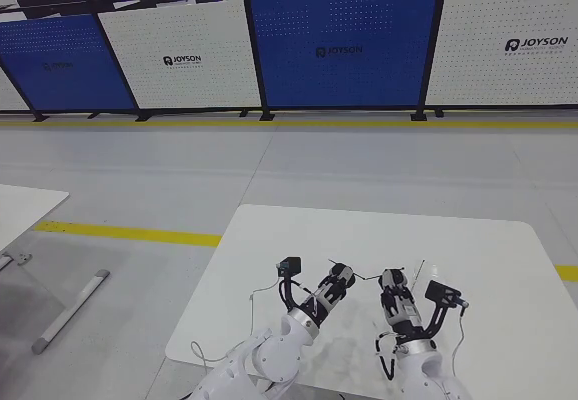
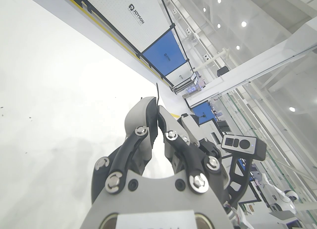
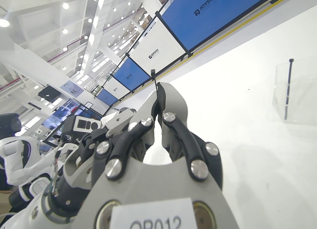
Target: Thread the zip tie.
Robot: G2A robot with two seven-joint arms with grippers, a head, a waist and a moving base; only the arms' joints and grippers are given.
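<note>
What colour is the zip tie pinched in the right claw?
Black; the zip tie shows best in the right wrist view.

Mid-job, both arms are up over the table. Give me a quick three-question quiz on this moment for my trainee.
1. True or false: the left gripper is open.
2. Past the fingertips of the right gripper, what sticks out? A) the square head of the zip tie B) a screw C) nothing
3. Where is the second zip tie?

Key
1. False: it is shut on the zip tie's thin black strip.
2. A.
3. Leaning inside the clear container on the table.
</note>
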